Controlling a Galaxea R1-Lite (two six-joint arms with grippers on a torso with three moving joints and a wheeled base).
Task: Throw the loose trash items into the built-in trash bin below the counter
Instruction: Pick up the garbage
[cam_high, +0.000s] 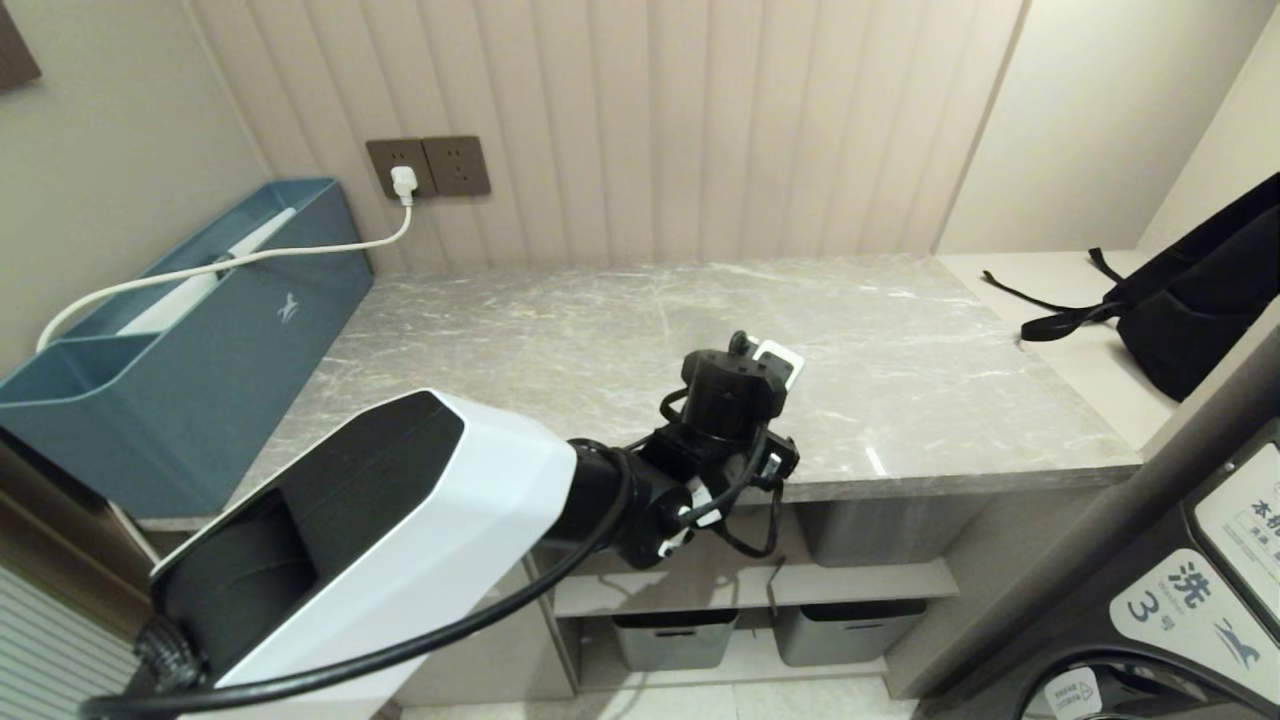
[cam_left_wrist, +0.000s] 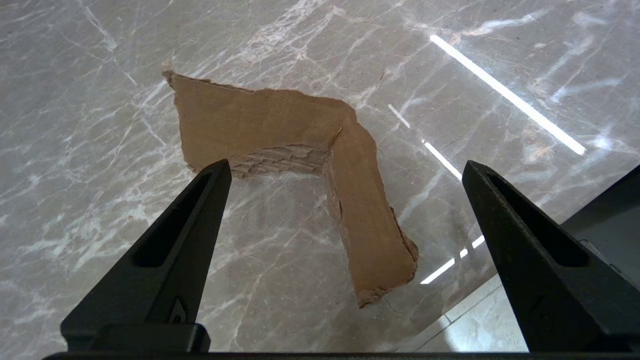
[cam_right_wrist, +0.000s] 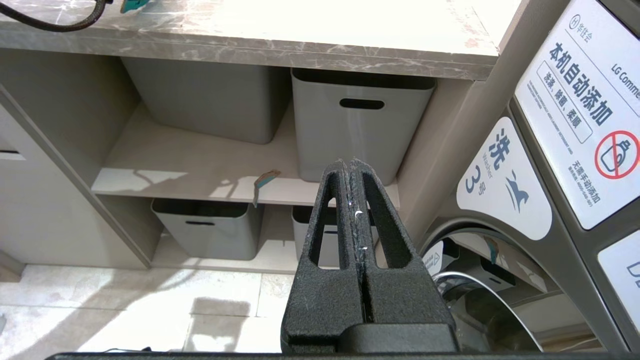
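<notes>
From the head view, the counter (cam_high: 600, 330) is a thick slab of glossy grey marble with white veins, set against a ribbed beige wall. The left arm's white shell and black wrist reach over its front edge; the wrist block hides whatever lies beneath it, and the fingers cannot be seen here. A matte teal tray (cam_high: 190, 340) sits at the left end with a white cable draped across it. A black strapped bag (cam_high: 1200, 300), cut off by the frame, rests on the pale ledge at the right.

In the left wrist view, the left gripper (cam_left_wrist: 345, 172) hangs over the marble, its two black tapered fingers spread wide and holding nothing. Between them, flat on the counter near its edge, lies a torn scrap of tan cardboard (cam_left_wrist: 280, 125), bent into an L with ragged edges and exposed corrugation at the inner corner.

In the right wrist view, the right gripper (cam_right_wrist: 354, 165) is pressed closed and empty, pointing at shelves under the counter. Smooth grey tubs (cam_right_wrist: 360, 130) with slot handles stand there. A small scrap showing teal (cam_right_wrist: 264, 181) hangs over the shelf's front edge. A washer panel is cropped at one side.
</notes>
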